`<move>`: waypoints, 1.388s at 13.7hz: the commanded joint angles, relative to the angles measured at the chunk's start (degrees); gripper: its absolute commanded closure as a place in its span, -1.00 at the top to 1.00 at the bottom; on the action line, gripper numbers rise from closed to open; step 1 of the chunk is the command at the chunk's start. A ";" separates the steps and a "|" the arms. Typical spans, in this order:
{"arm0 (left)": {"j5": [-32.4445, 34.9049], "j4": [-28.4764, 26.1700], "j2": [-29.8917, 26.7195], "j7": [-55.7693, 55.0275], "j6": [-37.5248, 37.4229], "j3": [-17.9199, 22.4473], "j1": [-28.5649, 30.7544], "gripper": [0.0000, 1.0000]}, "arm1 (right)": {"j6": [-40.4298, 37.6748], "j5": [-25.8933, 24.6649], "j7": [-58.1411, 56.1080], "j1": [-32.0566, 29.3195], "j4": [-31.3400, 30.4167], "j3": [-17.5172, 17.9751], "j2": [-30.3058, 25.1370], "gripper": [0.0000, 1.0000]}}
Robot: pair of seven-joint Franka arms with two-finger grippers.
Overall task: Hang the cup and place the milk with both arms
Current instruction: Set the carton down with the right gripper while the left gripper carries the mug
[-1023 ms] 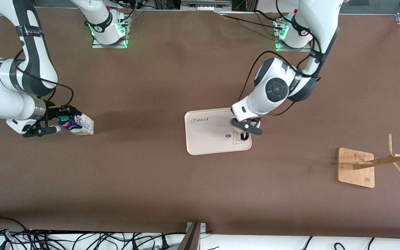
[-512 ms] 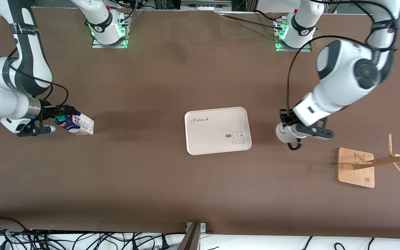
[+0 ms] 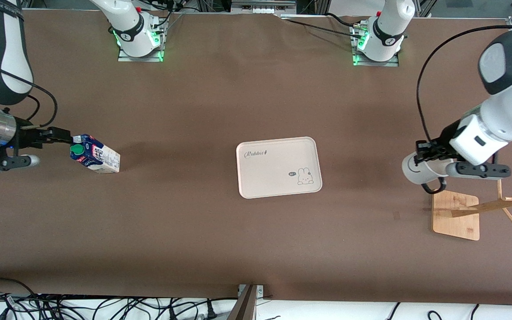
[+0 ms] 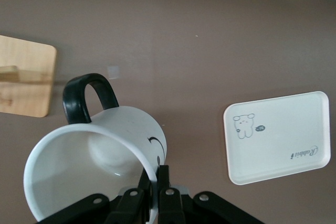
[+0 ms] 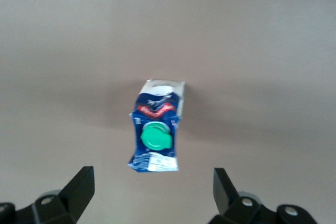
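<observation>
The white cup [image 3: 416, 171] hangs tilted in my left gripper [image 3: 425, 156], which is shut on its rim. The cup is in the air next to the wooden rack's base [image 3: 456, 215]. In the left wrist view the cup [image 4: 105, 150] fills the foreground, black handle [image 4: 86, 95] toward the rack base [image 4: 26, 82], and the left gripper [image 4: 156, 182] pinches the rim. The milk [image 3: 96, 158] stands on the table toward the right arm's end. My right gripper [image 3: 45, 146] is open and empty, clear of the milk. In the right wrist view the milk [image 5: 156, 135] shows its green cap between the right gripper's [image 5: 152, 190] spread fingers.
A cream tray [image 3: 278, 166] with a rabbit print lies at the table's middle, bare; it also shows in the left wrist view [image 4: 278, 137]. The rack's pole with pegs [image 3: 496, 204] rises from its base toward the left arm's end. Cables lie along the near table edge.
My left gripper carried the cup from over the tray toward the rack. My right gripper drew back from the milk, which stayed in place.
</observation>
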 commanded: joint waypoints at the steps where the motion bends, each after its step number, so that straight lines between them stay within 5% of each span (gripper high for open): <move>1: 0.57 2.12 1.01 7.60 -1.69 3.49 0.21 -1.00 | 1.42 -2.83 0.54 -0.94 1.12 0.74 -1.13 1.00; 3: 0.47 2.21 1.01 12.52 -1.69 5.34 0.64 -1.00 | 5.99 -2.84 -0.15 -0.85 1.47 0.74 -1.92 1.00; 6: 0.39 3.70 1.63 17.64 -1.77 7.45 1.97 -1.00 | -3.46 -2.05 -0.25 -0.85 1.56 0.66 -3.94 1.00; 10: 0.30 3.97 1.63 17.90 -3.97 9.74 2.58 -1.00 | -0.52 0.40 0.10 -0.85 3.56 0.92 -6.67 1.00; 15: -0.23 4.40 2.24 20.37 -2.84 9.65 2.85 -1.00 | -10.14 1.21 -0.42 -0.85 10.43 -1.36 -7.12 1.00; 19: -1.10 5.64 2.33 19.84 -3.09 9.21 2.32 -1.00 | -11.65 -0.99 -2.62 -0.76 10.26 -1.37 -5.62 1.00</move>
